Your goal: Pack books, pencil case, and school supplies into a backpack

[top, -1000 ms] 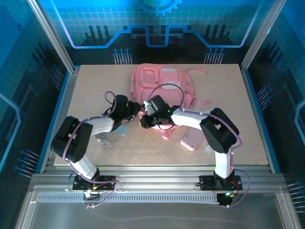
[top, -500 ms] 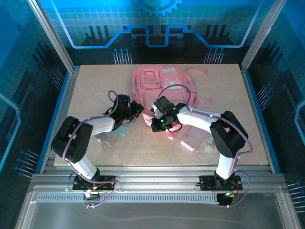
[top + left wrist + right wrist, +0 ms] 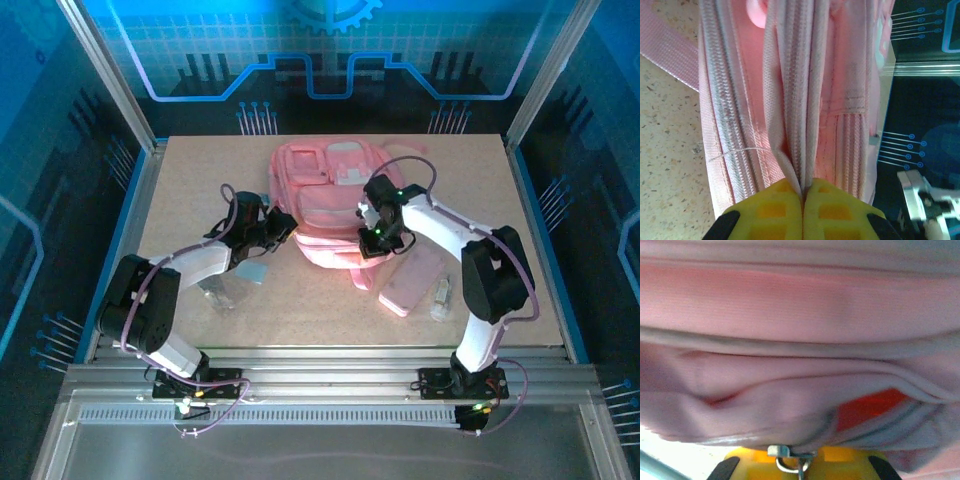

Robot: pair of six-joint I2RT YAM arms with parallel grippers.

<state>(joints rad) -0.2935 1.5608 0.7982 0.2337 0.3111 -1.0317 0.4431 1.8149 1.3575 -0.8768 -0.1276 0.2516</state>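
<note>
Both reaching inward: left gripper closed; right gripper seemingly closed.

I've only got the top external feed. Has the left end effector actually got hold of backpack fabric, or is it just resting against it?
Observer: Its wrist camera shows the left end effector shut on a fold of the backpack, a fold that carries a zipper track.
Operator: And the right one?
Observer: The right end effector looks shut on a metal zipper pull.
Operator: Is that zipper open at all?
Observer: There is a gap in the fabric just above the pull, with an orange-red patch showing through it.
</note>
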